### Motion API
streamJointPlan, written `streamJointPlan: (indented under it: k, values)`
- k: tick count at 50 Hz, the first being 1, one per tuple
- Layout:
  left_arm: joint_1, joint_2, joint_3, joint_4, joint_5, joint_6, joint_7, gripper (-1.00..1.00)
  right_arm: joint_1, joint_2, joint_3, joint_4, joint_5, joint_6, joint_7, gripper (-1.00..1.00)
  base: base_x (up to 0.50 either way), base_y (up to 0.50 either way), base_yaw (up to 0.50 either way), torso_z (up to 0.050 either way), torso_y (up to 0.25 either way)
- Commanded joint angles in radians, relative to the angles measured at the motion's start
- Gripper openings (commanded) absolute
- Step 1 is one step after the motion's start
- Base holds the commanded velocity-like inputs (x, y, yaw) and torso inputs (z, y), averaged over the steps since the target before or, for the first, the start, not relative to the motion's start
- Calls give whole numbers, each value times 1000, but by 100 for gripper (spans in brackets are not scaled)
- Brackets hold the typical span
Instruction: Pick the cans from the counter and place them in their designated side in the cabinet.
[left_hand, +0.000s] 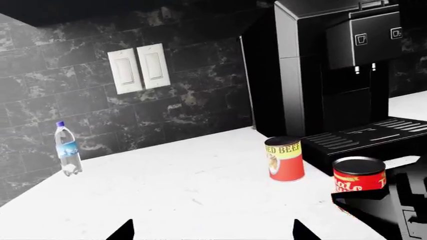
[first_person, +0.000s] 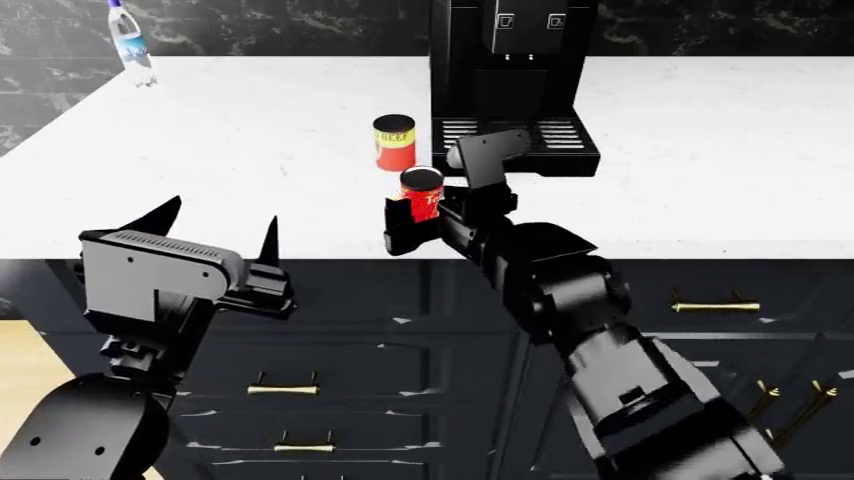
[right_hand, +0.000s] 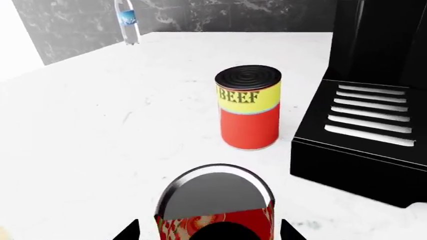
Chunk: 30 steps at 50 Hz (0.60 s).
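Red, all over, with pale lettering and a dark lid: that is the red can (first_person: 422, 192), and it stands upright on the counter (first_person: 267, 140) near the front edge, directly between the fingers of your right gripper (first_person: 416, 222). In the right wrist view the can (right_hand: 217, 210) fills the near foreground with a dark fingertip to each side of it, so the jaws are spread around it; whether the pads already touch the wall I cannot tell from these renders, and I judge it not yet pinched. Its long axis is vertical and your approach is level from the front, so the closing line crosses the can's round body squarely. Your left gripper (first_person: 214, 245) hangs off the counter's front edge, fingers apart and empty, well apart from both cans; the right arm is plainly the nearer one. Just beyond the red can, slightly toward the robot's left, stands the BEEF can (first_person: 394, 142), yellow over red, also upright, close beside the drip tray of the black coffee machine (first_person: 514, 80). The gap between the two cans looks enough for a straight lift, but judge the tray edge on the right finger's side as the likelier snag. Far back at the left, by the dark tiled wall, stands the clear bottle (first_person: 131, 42). Dark cabinets are in view below the counter.
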Motion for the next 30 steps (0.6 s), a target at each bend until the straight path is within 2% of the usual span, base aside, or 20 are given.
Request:
streamJointPlan:
  k: [1,3,4,9,15,19,23,30]
  values:
    - [-4,-4,-4,-16,-4,4,-2,100,99,-7,-464,239,465,-242,16,100,0,0,0,0,0]
    - [-5,-4,-3,-18,-4,2,-2,100,110,-7,-567,250,570,-298,25,100,0,0,0,0,0]
    - [-5,-4,-2,-20,-4,2,-3,100,115,-7,-612,253,617,-325,31,-100,0,0,0,0,0]
    - [-7,-3,2,-34,-2,8,-3,100,134,-7,-762,258,759,-408,46,-100,0,0,0,0,0]
    - [-4,-3,1,-40,-5,19,-1,100,177,4,-809,252,800,-432,103,-100,0,0,0,0,0]
    - [-5,-7,-6,-11,-11,-1,-8,100,231,272,-827,-244,794,-357,387,-100,0,0,0,0,0]
    - [-2,-14,3,25,-3,-13,-18,100,328,475,-818,-579,829,-255,574,-100,0,0,0,0,0]
    - [-36,-23,30,33,21,-63,-39,100,338,495,-826,-614,773,-276,671,-100,0,0,0,0,0]
